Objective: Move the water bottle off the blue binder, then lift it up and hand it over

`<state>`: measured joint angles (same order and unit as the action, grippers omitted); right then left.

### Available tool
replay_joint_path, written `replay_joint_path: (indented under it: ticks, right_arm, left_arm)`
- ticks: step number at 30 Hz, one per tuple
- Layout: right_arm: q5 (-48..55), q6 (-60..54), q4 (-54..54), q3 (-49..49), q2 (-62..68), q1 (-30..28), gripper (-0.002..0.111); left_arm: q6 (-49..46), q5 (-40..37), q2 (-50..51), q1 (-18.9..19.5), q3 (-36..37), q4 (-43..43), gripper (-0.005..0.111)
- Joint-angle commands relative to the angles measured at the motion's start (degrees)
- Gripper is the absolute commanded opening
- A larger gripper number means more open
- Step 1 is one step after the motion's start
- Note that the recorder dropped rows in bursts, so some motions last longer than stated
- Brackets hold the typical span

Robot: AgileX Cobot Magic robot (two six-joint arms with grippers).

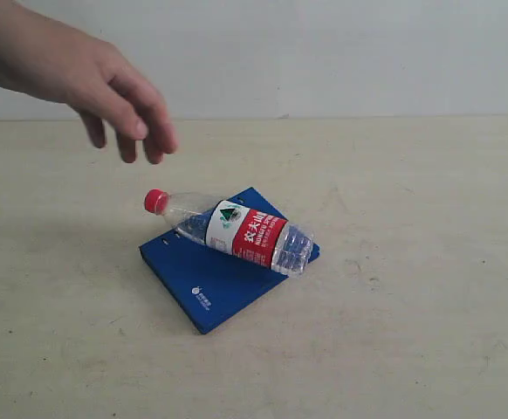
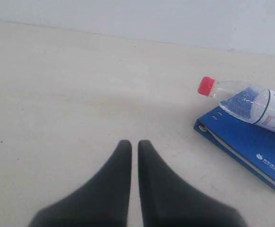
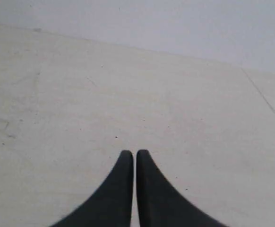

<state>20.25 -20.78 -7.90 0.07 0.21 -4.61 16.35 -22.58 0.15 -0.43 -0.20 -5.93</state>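
Note:
The water bottle (image 1: 236,229) lies on its side across the blue binder (image 1: 210,284), its red cap (image 1: 155,201) sticking out past the binder's far left edge. The left wrist view has the bottle (image 2: 258,105) and binder (image 2: 251,146) off to one side, well apart from my left gripper (image 2: 134,143), which is shut with nothing in it. My right gripper (image 3: 134,153) is shut and empty over bare table; neither bottle nor binder shows in its view. Neither gripper appears in the exterior view.
A person's hand (image 1: 106,92) hangs in the air above and behind the bottle's cap, fingers pointing down. The beige table (image 1: 394,332) runs back to a pale wall (image 1: 341,52).

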Motion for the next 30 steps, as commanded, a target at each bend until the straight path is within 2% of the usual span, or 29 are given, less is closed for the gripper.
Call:
replay_joint_path:
  ticks: [1,4,5,6,8,9,12,15,17,19,22,24,26,30]
  right_arm:
    - [-1.9,-13.6,1.2,-0.1,-0.2,-0.2,0.0]
    - [-9.3,-12.0,-4.3,-0.1,-0.2,-0.2,0.0]
    - [-10.9,-9.4,-9.9,-0.1,-0.2,-0.2,0.0]
    - [-12.2,-0.3,-23.3,-0.1,-0.2,-0.2,0.0]
    - [-12.1,6.0,-34.0,-0.1,-0.2,-0.2,0.0]
    - [-12.1,6.0,-34.8,-0.1,-0.2,-0.2,0.0]
    - [-15.0,6.1,-35.1,-0.1,-0.2,-0.2,0.0]
    - [-28.4,6.3,-35.3,-0.1,-0.2,-0.2,0.0]
    - [-35.0,14.6,-35.0,-0.5,-0.2,-0.2,0.0]
    - [-31.5,20.2,-26.2,-5.2,-0.2,0.4,0.0]
    - [-14.2,26.6,-8.7,-16.6,0.5,3.1,0.0]
    - [-6.4,19.3,-8.5,-22.8,4.4,5.9,0.0]
    - [-2.2,10.0,-14.3,-26.2,8.9,9.1,0.0]
    - [8.7,-24.0,-41.6,-28.8,24.5,17.4,0.0]
  left_arm:
    - [-0.2,0.4,-0.2,-0.2,0.2,0.4,0.005]
    - [-0.2,0.4,-0.2,-0.2,0.2,0.4,0.005]
    - [-0.2,0.4,-0.2,-0.2,0.2,0.4,0.005]
    - [-0.2,0.4,-0.2,-0.2,0.2,0.4,0.005]
    - [-0.2,0.4,-0.2,-0.2,0.2,0.4,0.005]
    - [-0.2,0.4,-0.2,-0.2,0.2,0.4,0.005]
    - [-0.2,0.4,-0.2,-0.2,0.2,0.4,0.005]
    - [-0.2,0.4,-0.2,-0.2,0.2,0.4,0.005]
    - [-0.2,0.4,-0.2,-0.2,0.2,0.4,0.005]
    - [-0.2,0.4,-0.2,-0.2,0.2,0.4,0.005]
    - [-0.2,0.4,-0.2,-0.2,0.2,0.4,0.005]
    - [-0.2,0.4,-0.2,-0.2,0.2,0.4,0.005]
    - [-0.2,0.4,-0.2,-0.2,0.2,0.4,0.005]
    - [-0.2,0.3,-0.2,-0.2,0.2,0.4,0.005]
